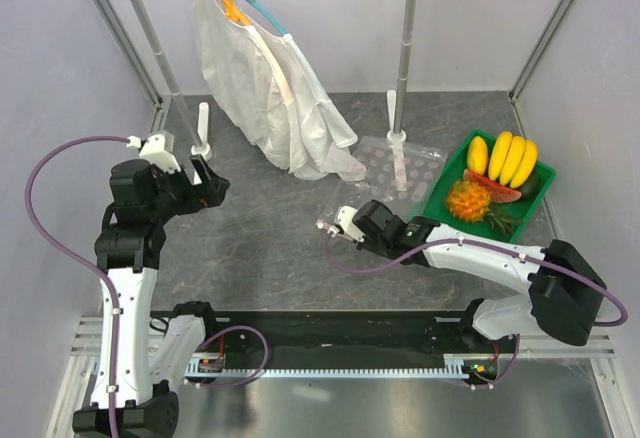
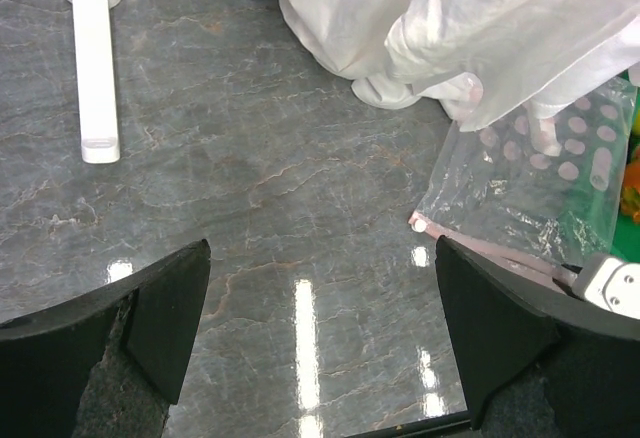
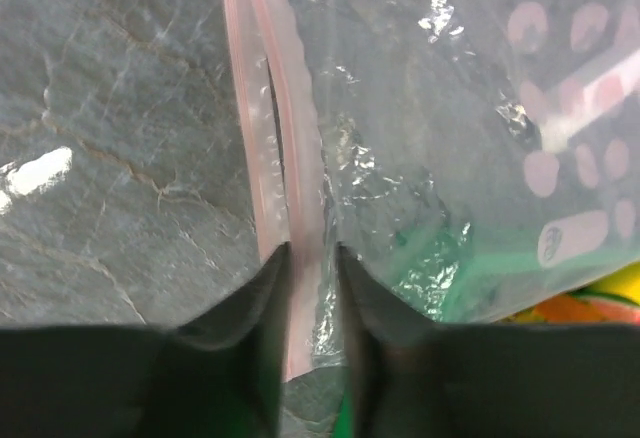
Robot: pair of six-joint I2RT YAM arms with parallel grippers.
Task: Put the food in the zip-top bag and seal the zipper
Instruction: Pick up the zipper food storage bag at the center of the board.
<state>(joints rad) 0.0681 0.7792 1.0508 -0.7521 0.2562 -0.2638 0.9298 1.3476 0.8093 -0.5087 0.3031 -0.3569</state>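
The food sits in a green tray (image 1: 546, 172) at the right: a yellow banana bunch (image 1: 505, 158), an orange pineapple (image 1: 468, 200) and a red watermelon slice (image 1: 497, 194). The clear dotted zip-top bag (image 1: 400, 166) lies flat on the table beside the tray. Its pinkish zipper (image 3: 275, 108) runs straight away between my right gripper's fingers. My right gripper (image 3: 310, 258) is narrowed onto that strip at the bag's near corner (image 1: 332, 226). My left gripper (image 2: 320, 298) hangs wide open over bare table at the left (image 1: 212, 186), with the bag's corner (image 2: 480, 243) well away to the right.
A white garment (image 1: 265, 88) hangs from a rack (image 1: 400, 48) at the back, its hem reaching down to the bag's far edge. The rack's white foot (image 2: 95, 78) lies on the grey table ahead of my left gripper.
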